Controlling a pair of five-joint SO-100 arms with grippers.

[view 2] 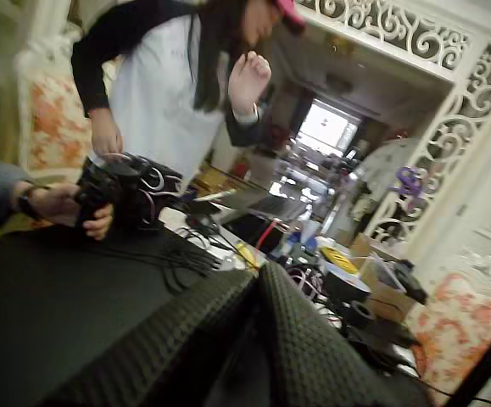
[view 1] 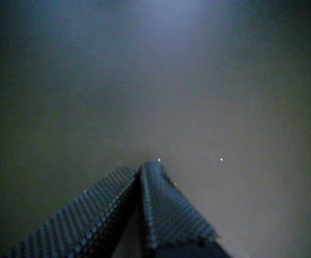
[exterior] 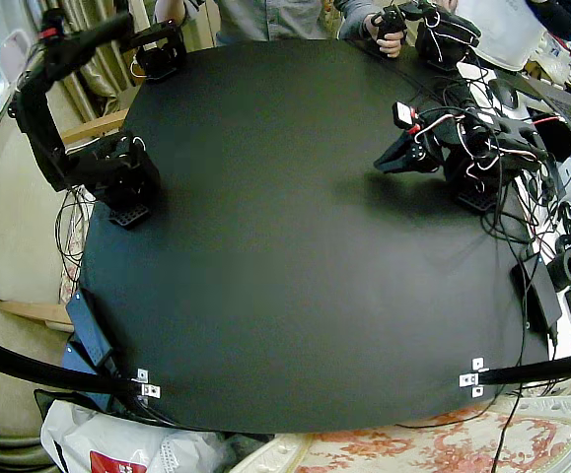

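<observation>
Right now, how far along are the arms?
Done: nothing visible. In hand: nothing. The left gripper hangs shut, low over the black table; the right gripper is raised near the table's far edge, also shut. Left: the whole job, since neither gripper holds or touches any object.

The round black table (exterior: 295,256) bears the base of the right arm (exterior: 125,185) at one edge, the left arm (exterior: 474,168) with loose cables (exterior: 510,225) opposite, and small metal brackets (exterior: 474,376) at its near rim.
</observation>
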